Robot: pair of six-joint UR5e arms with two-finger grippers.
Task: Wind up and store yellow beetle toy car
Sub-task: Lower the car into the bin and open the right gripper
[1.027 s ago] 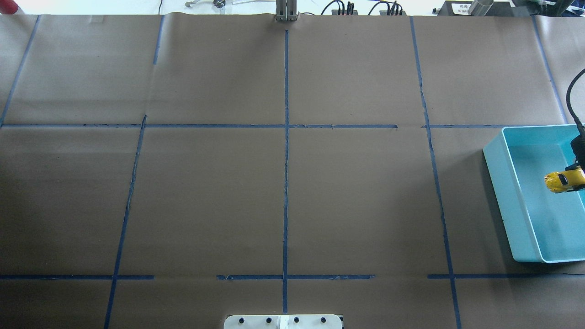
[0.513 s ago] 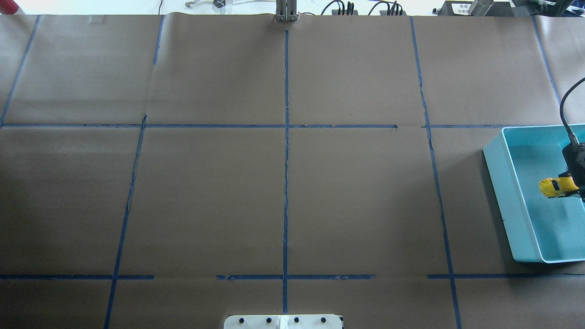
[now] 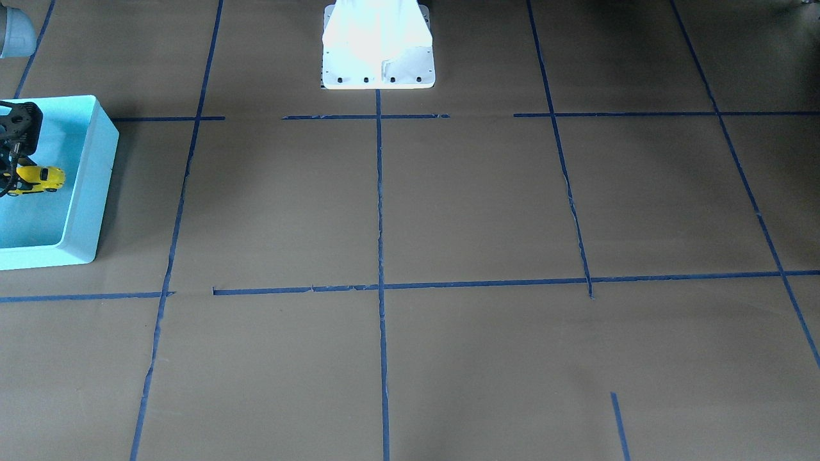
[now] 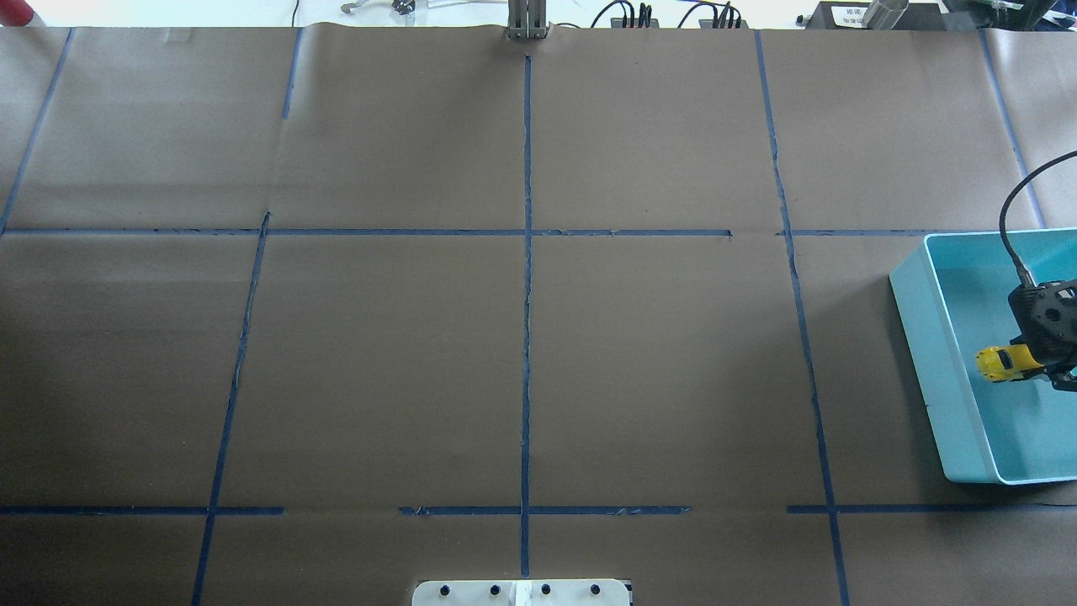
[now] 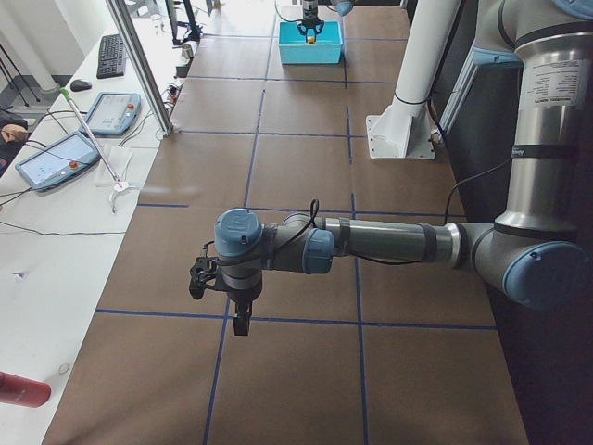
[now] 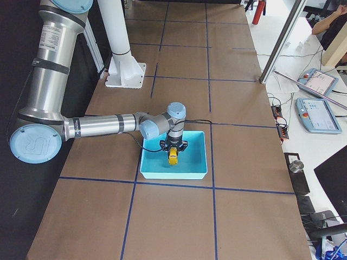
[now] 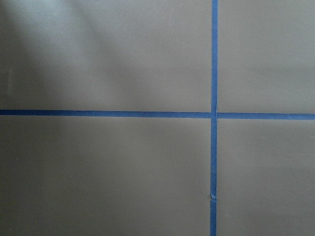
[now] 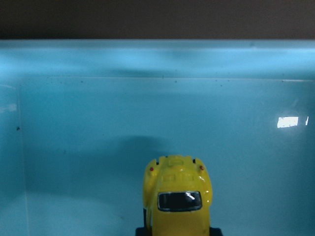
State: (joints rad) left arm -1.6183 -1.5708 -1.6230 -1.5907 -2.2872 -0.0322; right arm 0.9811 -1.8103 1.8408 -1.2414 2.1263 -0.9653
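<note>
Yellow beetle toy car (image 4: 1001, 364) held by the right gripper (image 4: 1042, 364) inside a turquoise bin (image 4: 917, 337).

The right gripper's fingers are closed on the car ahead of its rear window, one dark pad on each side. The car lies level with its rounded rear pointing toward the middle of the counter (image 4: 656, 362). In the right wrist view it hangs a little above the bin floor, with a soft shadow below it. It is near the bin's centre and touches no wall. The bin sits at the robot's right end of the counter, which is covered in brown paper marked with blue tape lines (image 4: 527, 252). The left gripper (image 5: 241, 323) points down over a tape crossing well away from the bin, and I cannot tell whether its fingers are wide or narrow.
</note>
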